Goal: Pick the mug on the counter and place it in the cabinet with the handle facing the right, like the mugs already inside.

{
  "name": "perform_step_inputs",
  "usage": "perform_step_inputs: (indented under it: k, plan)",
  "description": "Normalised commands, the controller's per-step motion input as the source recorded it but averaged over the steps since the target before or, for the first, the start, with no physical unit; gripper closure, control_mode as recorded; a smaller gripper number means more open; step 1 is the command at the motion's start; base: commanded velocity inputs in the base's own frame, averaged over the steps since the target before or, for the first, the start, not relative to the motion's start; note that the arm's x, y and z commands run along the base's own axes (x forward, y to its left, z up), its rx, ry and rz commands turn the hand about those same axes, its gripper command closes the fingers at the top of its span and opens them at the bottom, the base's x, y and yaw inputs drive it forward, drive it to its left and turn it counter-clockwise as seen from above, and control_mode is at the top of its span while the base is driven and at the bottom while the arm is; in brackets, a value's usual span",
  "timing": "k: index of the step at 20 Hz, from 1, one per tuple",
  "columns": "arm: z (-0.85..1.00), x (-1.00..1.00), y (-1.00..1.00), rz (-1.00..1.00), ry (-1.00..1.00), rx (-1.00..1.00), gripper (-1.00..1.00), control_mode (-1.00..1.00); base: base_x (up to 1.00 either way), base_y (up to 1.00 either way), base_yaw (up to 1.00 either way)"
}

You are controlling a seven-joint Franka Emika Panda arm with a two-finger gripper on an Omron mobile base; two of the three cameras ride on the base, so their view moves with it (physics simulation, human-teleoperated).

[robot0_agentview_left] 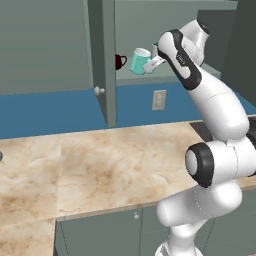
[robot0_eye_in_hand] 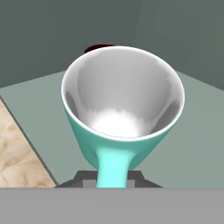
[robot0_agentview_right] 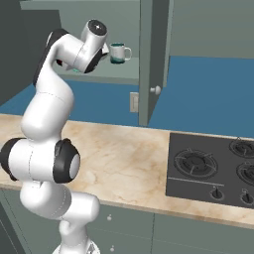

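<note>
Hand view puts the mug [robot0_eye_in_hand: 122, 109] right in front of me, white inside facing the camera, its teal handle running down between the jaws, which are clenched on that handle. From the left base view I see the mug [robot0_agentview_left: 140, 61] held tilted in the air at the open cabinet [robot0_agentview_left: 165, 45], just above its pale shelf [robot0_agentview_left: 150, 80] and well clear of the tabletop [robot0_agentview_left: 100, 165].

I judge it a light, stiff, glazed piece: slippery, and likely to chip if knocked against the shelf edge. A grip on the loop handle alone lets the body swing, so I would move slowly and level it before setting it down.

Close by, the dark red mug [robot0_agentview_left: 120, 61] stands on the shelf just to the left, and the right base view shows the white mug with a dark teal band [robot0_agentview_right: 119, 52], handle pointing right. The tall cabinet door [robot0_agentview_left: 102, 60] hangs open at the left and narrows my approach. Below, a stovetop [robot0_agentview_right: 213, 168] sits in the tabletop, out of the way.
</note>
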Motion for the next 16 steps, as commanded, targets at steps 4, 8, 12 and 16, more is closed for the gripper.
perform_step_inputs:
  k: [4,8,12,16]
  plan:
    - [-0.11,0.12,-0.08,0.0,0.0,-0.02,1.0,-1.0,0.0,0.0,0.0]
    - [-0.14,0.22,-0.13,0.0,0.0,-0.02,1.0,-1.0,0.0,0.0,0.0]
    - [-0.13,0.3,-0.17,0.0,0.0,-0.03,1.0,-1.0,0.0,0.0,0.0]
    - [-0.12,0.25,-0.1,0.0,0.0,-0.01,1.0,-1.0,0.0,0.0,0.0]
